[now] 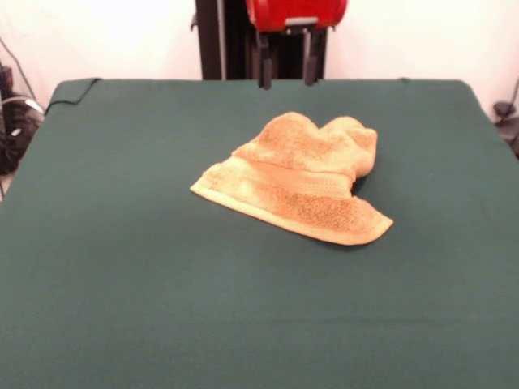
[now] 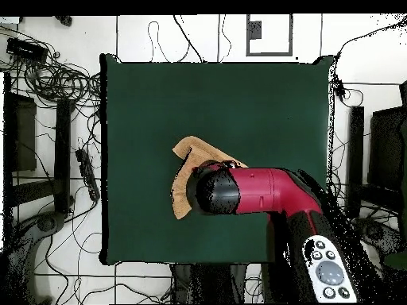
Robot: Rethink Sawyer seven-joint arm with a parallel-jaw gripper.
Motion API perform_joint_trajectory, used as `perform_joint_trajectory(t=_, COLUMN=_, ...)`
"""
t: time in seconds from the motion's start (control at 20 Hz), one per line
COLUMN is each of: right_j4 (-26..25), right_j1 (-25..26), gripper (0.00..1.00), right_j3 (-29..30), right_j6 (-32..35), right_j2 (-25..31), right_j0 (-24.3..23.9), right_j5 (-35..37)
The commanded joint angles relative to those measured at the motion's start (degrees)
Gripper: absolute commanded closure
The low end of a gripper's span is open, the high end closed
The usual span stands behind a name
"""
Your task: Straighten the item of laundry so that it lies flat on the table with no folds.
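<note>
- Lying near the middle of the table [image 1: 122, 267], a little toward the robot's side, the golden-orange towel [image 1: 302, 180] is bunched rather than flat.
- Its far part is heaped into two rounded humps, while the near part spreads out as a flatter flap with a woven band running across it.
- One hem runs at a slant along the flap's near edge, ending in a rounded corner on the picture's right in the front view.
- At the top edge of the front view, the tool [image 1: 288, 71] hangs above the table's far side, well apart from the towel; its two dark fingers [image 1: 265, 69] stand spread with a clear gap between them, holding nothing.
- From overhead, the red and black arm [image 2: 262, 192] reaches across the table and covers much of the towel; only the towel's left portion shows.
</note>
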Motion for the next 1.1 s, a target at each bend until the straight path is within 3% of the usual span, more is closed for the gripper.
perform_joint_trajectory(t=0.05, right_j4=-3.70, right_j1=7.33, gripper=0.00, right_j3=-3.56, right_j6=-5.79, right_j2=8.92, right_j0=-0.23, right_j5=-2.41)
perform_joint_trajectory(t=0.65, right_j4=-5.53, right_j1=13.06, gripper=0.00, right_j3=-8.05, right_j6=-4.44, right_j2=12.66, right_j0=-0.84, right_j5=-2.82)
perform_joint_trajectory(t=1.1, right_j4=-6.57, right_j1=16.29, gripper=0.00, right_j3=-13.58, right_j6=-8.92, right_j2=15.67, right_j0=-2.13, right_j5=2.07)
